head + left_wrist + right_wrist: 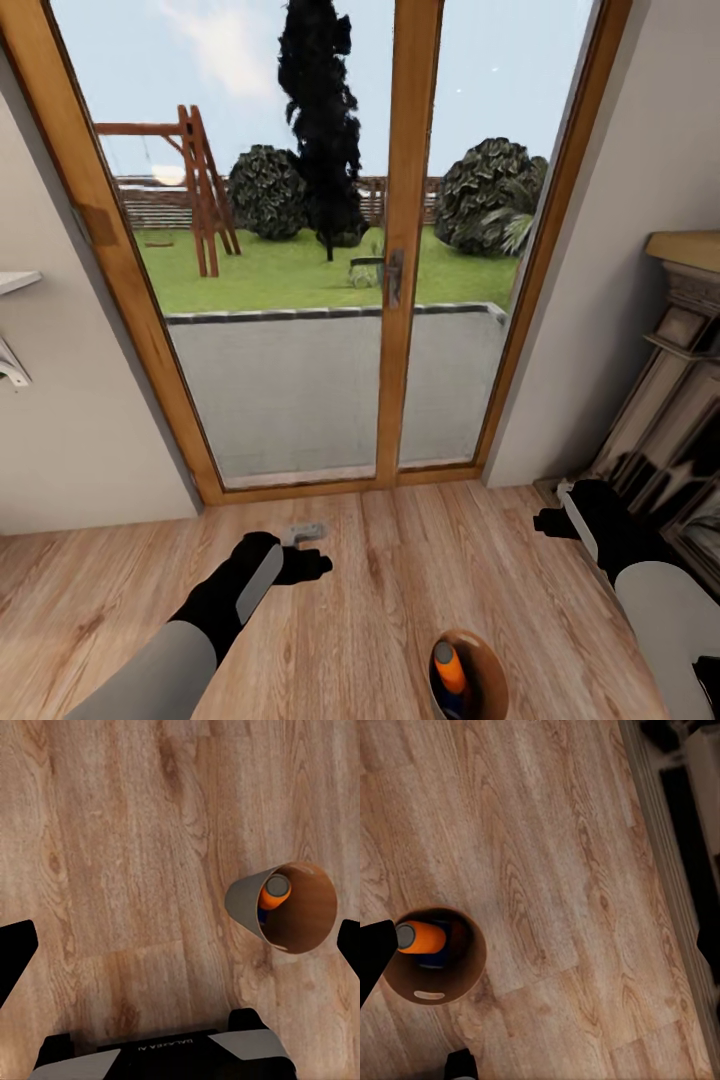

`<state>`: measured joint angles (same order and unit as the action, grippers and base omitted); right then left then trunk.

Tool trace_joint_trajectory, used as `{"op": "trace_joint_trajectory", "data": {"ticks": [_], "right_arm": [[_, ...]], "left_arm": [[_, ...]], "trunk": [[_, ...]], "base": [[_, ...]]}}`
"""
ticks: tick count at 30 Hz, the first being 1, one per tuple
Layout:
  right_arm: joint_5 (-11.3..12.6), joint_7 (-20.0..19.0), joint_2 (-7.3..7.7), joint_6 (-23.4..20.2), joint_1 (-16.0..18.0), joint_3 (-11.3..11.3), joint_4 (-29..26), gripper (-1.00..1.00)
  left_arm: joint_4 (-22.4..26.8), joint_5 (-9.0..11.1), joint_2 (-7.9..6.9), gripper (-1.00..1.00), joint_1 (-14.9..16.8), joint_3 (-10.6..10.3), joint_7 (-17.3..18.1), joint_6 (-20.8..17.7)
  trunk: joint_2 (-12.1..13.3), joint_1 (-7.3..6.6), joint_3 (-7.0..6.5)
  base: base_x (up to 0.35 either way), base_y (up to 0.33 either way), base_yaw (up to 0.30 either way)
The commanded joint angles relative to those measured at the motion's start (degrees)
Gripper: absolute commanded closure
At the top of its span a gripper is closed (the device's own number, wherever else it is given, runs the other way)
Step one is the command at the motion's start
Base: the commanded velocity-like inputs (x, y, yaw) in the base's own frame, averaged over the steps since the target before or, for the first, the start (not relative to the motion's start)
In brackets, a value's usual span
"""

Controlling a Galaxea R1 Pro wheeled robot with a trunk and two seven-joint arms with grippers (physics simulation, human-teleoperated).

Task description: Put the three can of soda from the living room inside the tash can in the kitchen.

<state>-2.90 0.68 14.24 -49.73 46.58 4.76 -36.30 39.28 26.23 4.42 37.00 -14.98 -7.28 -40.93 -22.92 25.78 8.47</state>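
The tash can (497, 658) stands on the light wood floor between my arms, close in front of me. Its coppery inner wall (311, 911) and oval handle hole (429, 995) show in the wrist views. Inside lies an orange can of soda (450, 668) with a grey top (277, 885), and a dark blue can (441, 958) is partly hidden under it. My left gripper (300, 565) hangs over bare floor left of the bin, open and empty (180, 945). My right gripper (548, 522) hangs to the bin's right, also open and empty (544, 952).
A wood-framed glass double door (412, 250) stands straight ahead. A fireplace surround (680, 400) stands at the right and a white shelf (15, 283) juts from the left wall.
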Motion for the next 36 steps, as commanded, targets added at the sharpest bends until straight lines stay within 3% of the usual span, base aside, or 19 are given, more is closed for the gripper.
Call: {"op": "trace_joint_trajectory", "data": {"ticks": [1,11,19,25,32,36], "right_arm": [[0.00,0.00,0.00,0.00,0.00,0.00,0.00,-1.00],[-0.07,0.08,-0.01,0.02,0.00,-0.01,0.14,-1.00],[-0.08,0.15,-0.21,0.14,0.00,-0.12,0.55,-1.00],[0.02,0.76,-0.68,0.15,0.00,-2.35,1.39,-1.00],[0.22,2.98,-1.99,0.76,-0.57,-3.07,8.95,-1.00],[0.27,3.32,-1.84,5.45,-2.79,-2.91,14.01,-1.00]], "left_arm": [[-0.13,-0.03,0.01,-1.00,0.02,0.01,0.00,0.07],[-1.50,-0.20,0.44,-1.00,0.22,-0.05,0.02,0.64],[-6.75,-0.29,0.96,-1.00,2.84,0.02,0.06,3.44],[-7.61,-0.31,1.46,-1.00,3.33,0.04,0.03,3.92],[-13.41,-0.54,1.71,-1.00,3.42,0.02,-0.01,5.28],[-18.93,-0.55,1.73,-1.00,3.41,-0.19,-0.02,8.72]], "trunk": [[0.00,0.00,0.00],[0.00,0.00,-0.01],[0.00,0.00,-0.01],[0.00,0.00,-0.01],[0.00,0.00,-0.01],[0.00,0.00,-0.01]], "base": [[0.000,0.000,0.000],[0.000,0.000,0.000],[0.000,0.000,0.000],[0.000,0.000,0.000],[0.000,0.000,0.000],[0.000,0.000,0.000]]}}
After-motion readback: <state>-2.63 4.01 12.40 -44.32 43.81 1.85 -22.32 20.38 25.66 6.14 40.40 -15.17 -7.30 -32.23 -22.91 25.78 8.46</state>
